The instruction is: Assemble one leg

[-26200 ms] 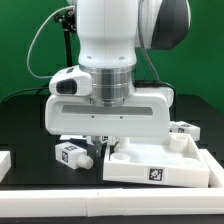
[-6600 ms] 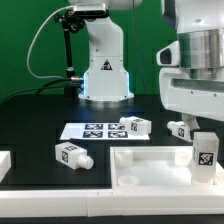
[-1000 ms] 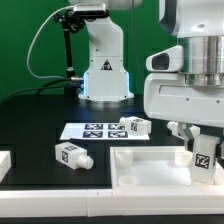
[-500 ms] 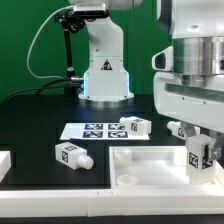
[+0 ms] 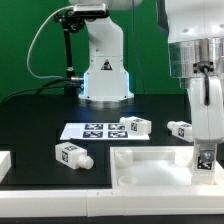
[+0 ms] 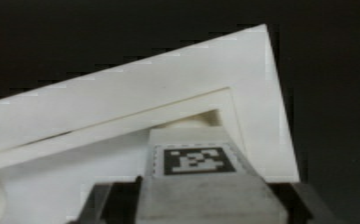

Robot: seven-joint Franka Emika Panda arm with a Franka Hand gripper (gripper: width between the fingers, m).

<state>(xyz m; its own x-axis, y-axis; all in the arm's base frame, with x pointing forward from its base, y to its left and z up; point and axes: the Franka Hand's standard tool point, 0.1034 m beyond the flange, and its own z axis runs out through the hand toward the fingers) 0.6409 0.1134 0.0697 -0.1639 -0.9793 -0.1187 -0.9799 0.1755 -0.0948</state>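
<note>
My gripper [image 5: 206, 168] is shut on one leg [image 5: 205, 155], a short white square post with a marker tag, and holds it upright over the corner of the big white tray-like panel [image 5: 150, 151] at the exterior view's right. In the wrist view the leg [image 6: 198, 165] sits between my two dark fingers [image 6: 116, 203], with the panel's corner [image 6: 159, 85] right beyond it. I cannot tell whether the leg's lower end touches the panel. Three more legs lie on the black table: one at the front left [image 5: 70, 154], one in the middle [image 5: 135, 126], one at the right [image 5: 180, 129].
The marker board [image 5: 90, 131] lies flat behind the panel, next to the middle leg. Another white part [image 5: 4, 160] shows at the exterior view's left edge. The robot's base [image 5: 103, 75] stands at the back.
The wrist has turned with the leg, which now stands at the panel's right corner. The loose legs have not moved, but the panel has shifted to the front right.
</note>
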